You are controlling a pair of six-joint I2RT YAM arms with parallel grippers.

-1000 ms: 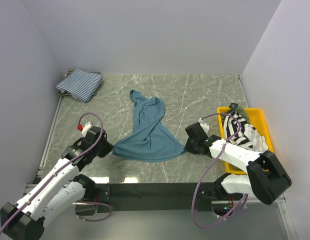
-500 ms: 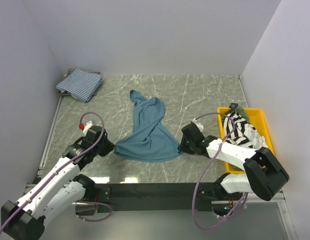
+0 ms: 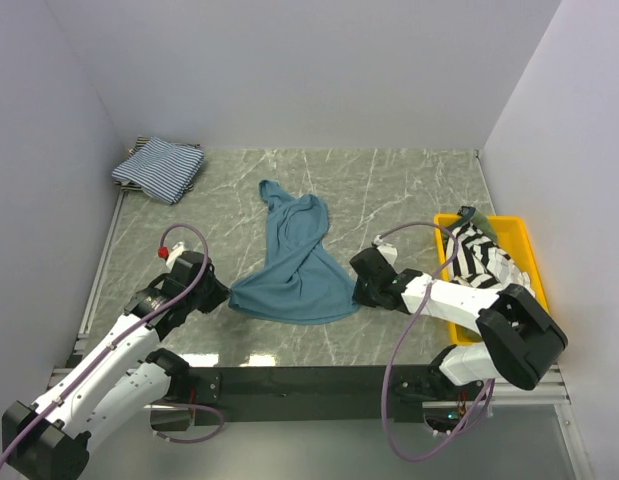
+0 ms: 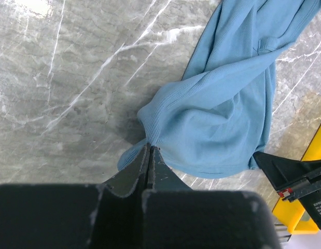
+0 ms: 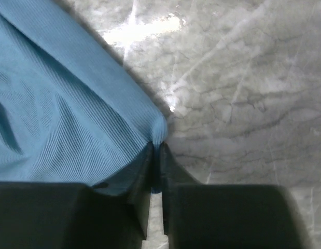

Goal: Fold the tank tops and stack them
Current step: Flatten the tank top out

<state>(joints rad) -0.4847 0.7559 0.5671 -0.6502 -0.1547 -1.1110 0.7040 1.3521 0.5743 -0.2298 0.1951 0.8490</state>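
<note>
Teal top: the teal-blue tank top (image 3: 299,265) lies on the grey table (image 3: 409,190), in the middle, between the two arms
Left gripper: the left gripper (image 3: 222,297) is pressed together and pinches the left corner of the wide bottom edge; the left wrist view shows cloth bunched at its tips
Right gripper: the right gripper (image 3: 359,293) is pressed together and pinches the right corner of that same edge
Which way it lies: the long way of the top runs from the near edge to the far wall, wide end near the arms, thin strap end far away and a bit to the left
Who is nearer: each arm has its own corner, so neither is nearer
Next move: I think both arms must lift and pull apart together to lay it flat, or it may twist
Other tops: the fine striped top (image 3: 159,168) sits folded in the far left corner; the black-and-white striped top (image 3: 479,262) lies in the yellow tray (image 3: 527,252)
</note>
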